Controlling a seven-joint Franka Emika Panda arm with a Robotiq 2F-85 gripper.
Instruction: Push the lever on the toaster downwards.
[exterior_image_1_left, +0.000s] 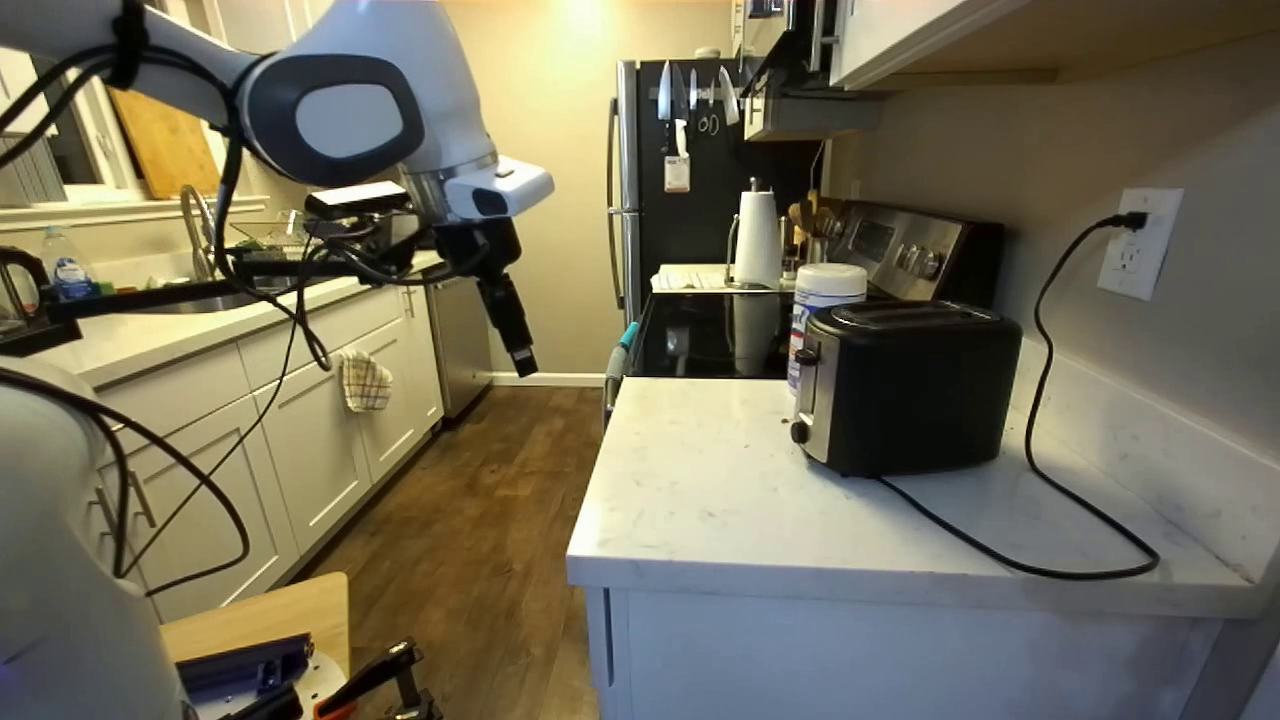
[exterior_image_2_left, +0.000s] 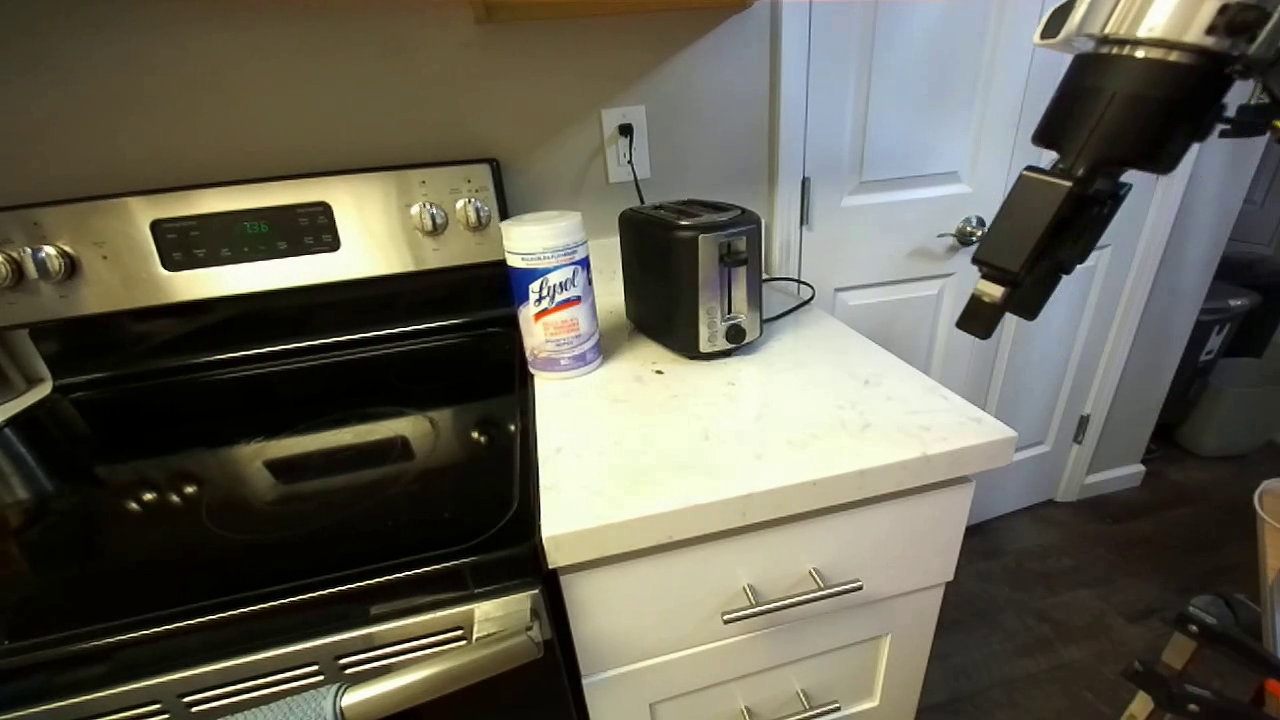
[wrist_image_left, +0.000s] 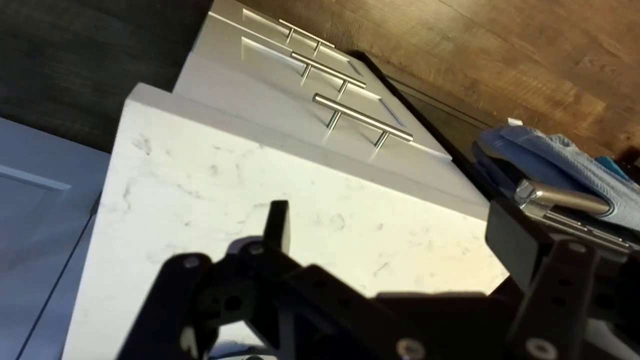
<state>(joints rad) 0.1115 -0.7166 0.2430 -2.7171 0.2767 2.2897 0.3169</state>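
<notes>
The black toaster (exterior_image_1_left: 920, 395) with a silver front panel stands upright on the white counter, and it also shows in an exterior view (exterior_image_2_left: 668, 280). Its black lever (exterior_image_2_left: 735, 258) sits near the top of its slot, above a round knob (exterior_image_2_left: 736, 333); the lever (exterior_image_1_left: 806, 356) sticks out from the front panel. My gripper (exterior_image_1_left: 524, 362) hangs in the air, tilted downward, well apart from the toaster's lever side. It also shows in an exterior view (exterior_image_2_left: 985, 310). In the wrist view the gripper (wrist_image_left: 387, 215) is open with nothing between its fingers. The toaster is not clearly visible there.
A Lysol wipes canister (exterior_image_2_left: 553, 300) stands beside the toaster, near the stove (exterior_image_2_left: 330, 460). The toaster's cord (exterior_image_1_left: 1060, 575) loops over the counter (exterior_image_1_left: 690, 500) to a wall outlet (exterior_image_1_left: 1140, 245). Drawer handles (wrist_image_left: 362, 117) stick out below the counter edge.
</notes>
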